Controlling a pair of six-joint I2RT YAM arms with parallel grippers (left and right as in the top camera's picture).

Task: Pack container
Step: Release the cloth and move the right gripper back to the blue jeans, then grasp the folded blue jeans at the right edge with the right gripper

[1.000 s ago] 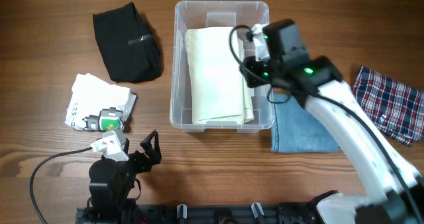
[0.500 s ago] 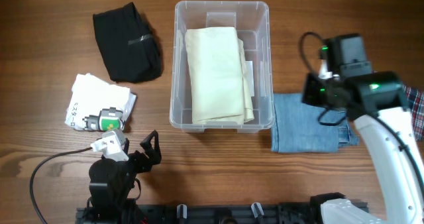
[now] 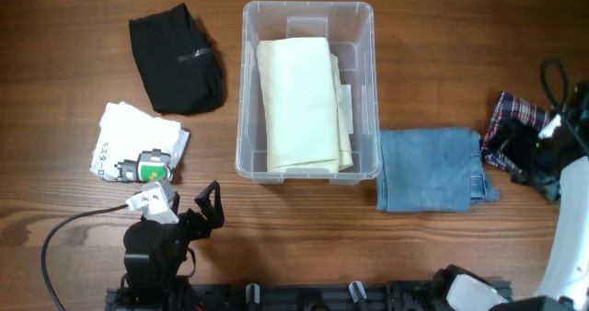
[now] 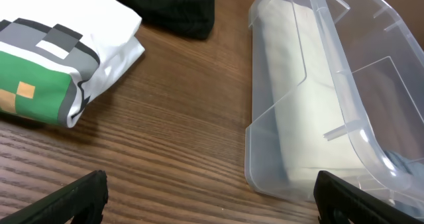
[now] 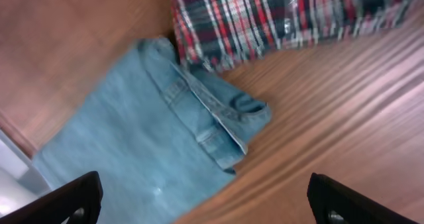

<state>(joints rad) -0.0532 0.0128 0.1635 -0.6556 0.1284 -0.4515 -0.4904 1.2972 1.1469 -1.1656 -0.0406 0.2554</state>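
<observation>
Right arm swung off container (image 3: pixel 308 13), now at table's right edge above plaid cloth (image 3: pixel 515 127). Right gripper (image 5: pixel 202 207) spread wide, empty. Left gripper (image 4: pixel 212 207) parked at near edge, likewise spread, empty. Container mid-table: clear rigid plastic, rounded corners, cream folded cloth (image 3: pixel 299 99) lying flat inside.

Risks:
- plaid edge touches denim (image 3: pixel 428 168); a pinch there likely drags both
- soft fold may fall open when lifted
- light, slick bin may skid if cloth catches rim

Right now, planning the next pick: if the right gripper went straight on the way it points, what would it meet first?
Most likely the folded jeans, near their waistband edge beside the plaid cloth. The right gripper is open; depth is unclear in the blurred wrist view.
</observation>
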